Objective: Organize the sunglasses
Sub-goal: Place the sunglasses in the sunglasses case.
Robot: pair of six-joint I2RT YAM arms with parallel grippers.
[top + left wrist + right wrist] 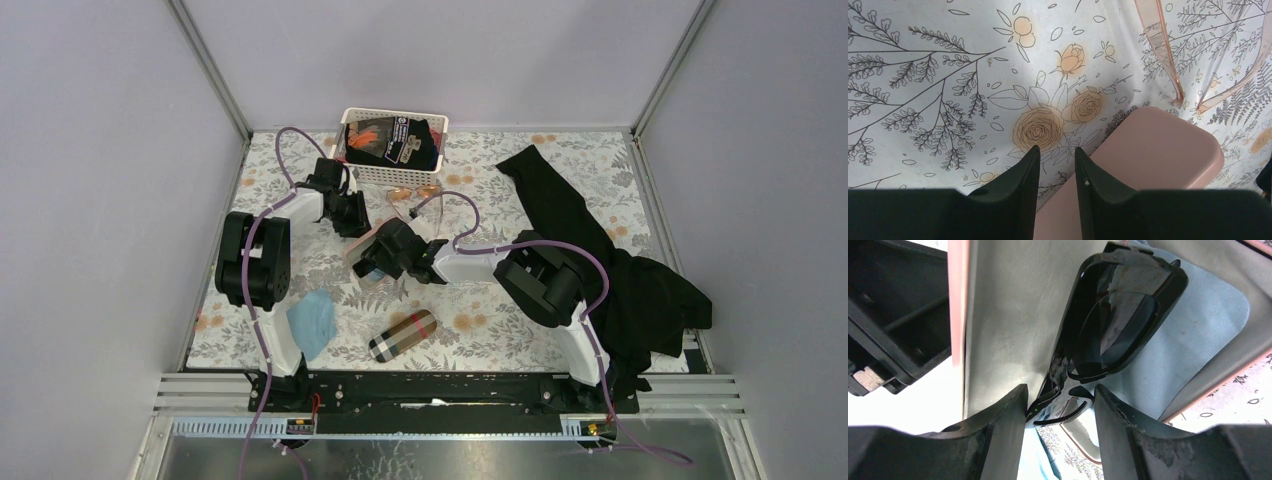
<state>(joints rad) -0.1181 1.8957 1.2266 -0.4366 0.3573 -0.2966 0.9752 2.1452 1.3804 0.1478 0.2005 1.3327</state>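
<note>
- The left end effector hovers low over the tabletop, just in front of the white basket. Its 2 fingers stand apart with a narrow gap, and nothing is clamped between them.
- In the left wrist view, 1 finger overlaps the near corner of the pink case, which lies on the floral cloth.
- The pale pink-orange sunglasses lie on the tabletop just beyond the pink case, between it and the basket, with their 2 thin temples spread open.
- The right end effector reaches across to the open pink case, its fingers on either side of 1 end of the dark sunglasses.
- Those fingers are most likely pressing on the frame.
- The dark sunglasses are folded and sit tilted inside the case, against its grey lining and on top of a light-blue cloth that lies in it.
- A 2nd light-blue cloth lies near the left arm's base, and the plaid case lies closed near the front edge, well apart from both pairs.
- A black garment sprawls over the right side of the tabletop.
</note>
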